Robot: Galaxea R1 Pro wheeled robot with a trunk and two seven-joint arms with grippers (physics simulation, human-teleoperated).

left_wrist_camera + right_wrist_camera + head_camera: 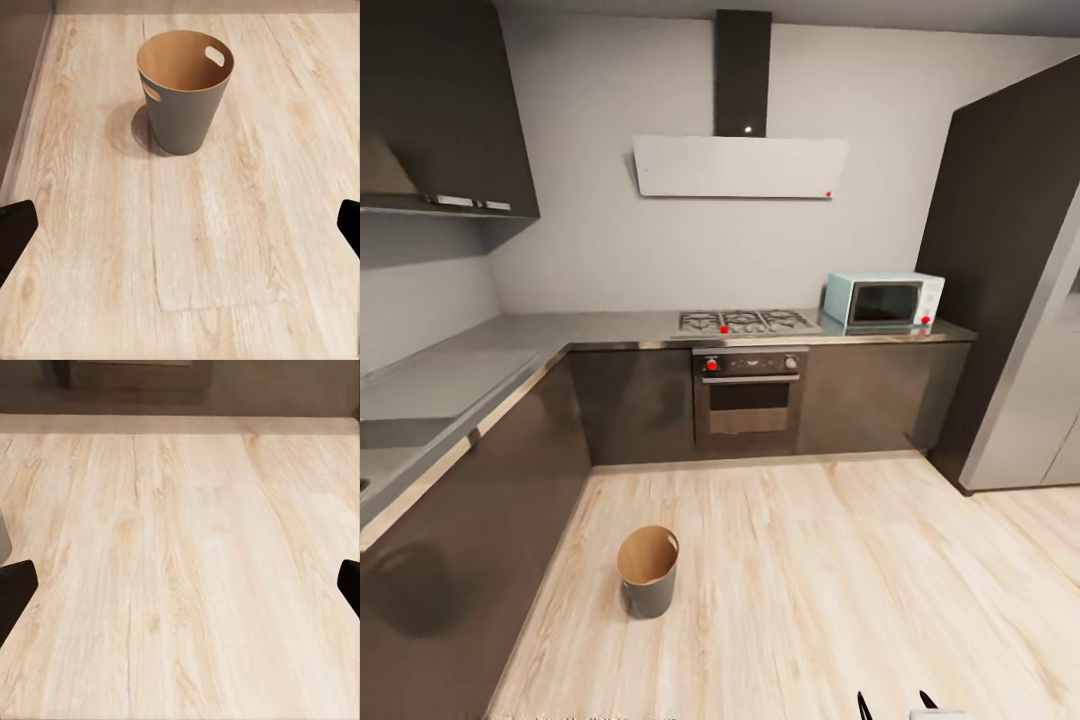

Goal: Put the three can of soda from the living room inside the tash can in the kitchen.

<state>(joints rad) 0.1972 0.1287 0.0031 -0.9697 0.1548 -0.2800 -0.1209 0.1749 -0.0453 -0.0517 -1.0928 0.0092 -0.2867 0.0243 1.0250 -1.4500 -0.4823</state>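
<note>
Both grippers, left gripper (180, 225) and right gripper (180, 585), hang wide and empty over the kitchen floor (810, 580), where the bin (648, 570) stands upright near the cabinets (480, 520), seemingly light, stiff, best held by its rim cut-outs.

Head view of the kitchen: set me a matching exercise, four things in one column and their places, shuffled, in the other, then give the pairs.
Things:
1. bin
2. microwave
3. oven
4. gas hob

Places:
A. set into the counter top, under the hood
B. on the wooden floor, beside the left cabinets
C. built in under the hob
D. on the counter, at its right end

Pairs: 1-B, 2-D, 3-C, 4-A
</note>
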